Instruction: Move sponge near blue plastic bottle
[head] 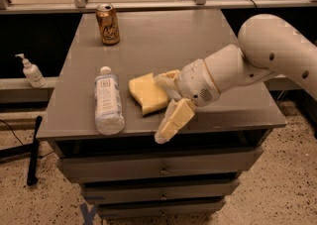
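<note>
The pale yellow sponge (146, 92) lies flat on the grey table (163, 35), a short gap to the right of the blue plastic bottle (108, 101). The bottle lies on its side, white cap pointing to the back. My gripper (160, 107) is at the sponge's right edge. It is open, with one cream finger (174, 120) reaching over the table's front edge and the other (167, 77) behind the sponge. The sponge's right part sits between the fingers; I cannot tell whether they touch it.
A gold drink can (107, 24) stands at the table's back left. A small white pump dispenser (30, 71) stands on a ledge left of the table. Drawers (161, 169) sit below the tabletop. My white arm (267, 55) reaches in from the right.
</note>
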Robot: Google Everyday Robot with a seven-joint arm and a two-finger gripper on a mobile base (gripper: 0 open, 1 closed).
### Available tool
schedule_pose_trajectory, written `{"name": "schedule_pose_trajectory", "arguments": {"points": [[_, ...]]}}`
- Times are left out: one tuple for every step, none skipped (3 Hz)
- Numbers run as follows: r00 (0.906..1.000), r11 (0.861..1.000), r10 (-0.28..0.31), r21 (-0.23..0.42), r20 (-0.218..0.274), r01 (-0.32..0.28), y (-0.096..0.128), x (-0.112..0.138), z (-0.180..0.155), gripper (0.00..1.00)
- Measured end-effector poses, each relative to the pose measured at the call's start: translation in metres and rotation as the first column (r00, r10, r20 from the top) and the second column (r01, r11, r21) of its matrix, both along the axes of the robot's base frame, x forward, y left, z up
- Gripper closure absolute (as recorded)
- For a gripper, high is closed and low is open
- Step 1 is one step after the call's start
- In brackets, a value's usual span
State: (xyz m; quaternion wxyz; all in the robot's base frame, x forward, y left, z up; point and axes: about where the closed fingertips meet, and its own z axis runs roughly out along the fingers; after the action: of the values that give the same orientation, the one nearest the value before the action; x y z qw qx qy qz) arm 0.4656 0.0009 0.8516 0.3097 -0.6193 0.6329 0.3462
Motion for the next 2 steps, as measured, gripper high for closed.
{"name": "schedule_pose_trajectory", "arguments": {"points": [[0.9987,0.998,0.048,0.047,-0.016,-0.047,0.0203,-0.0147,0.0112,0.00],[0.9993,0.998,0.037,0.046,-0.002,-0.037,0.0168,-0.0103,0.0166,0.00]]}}
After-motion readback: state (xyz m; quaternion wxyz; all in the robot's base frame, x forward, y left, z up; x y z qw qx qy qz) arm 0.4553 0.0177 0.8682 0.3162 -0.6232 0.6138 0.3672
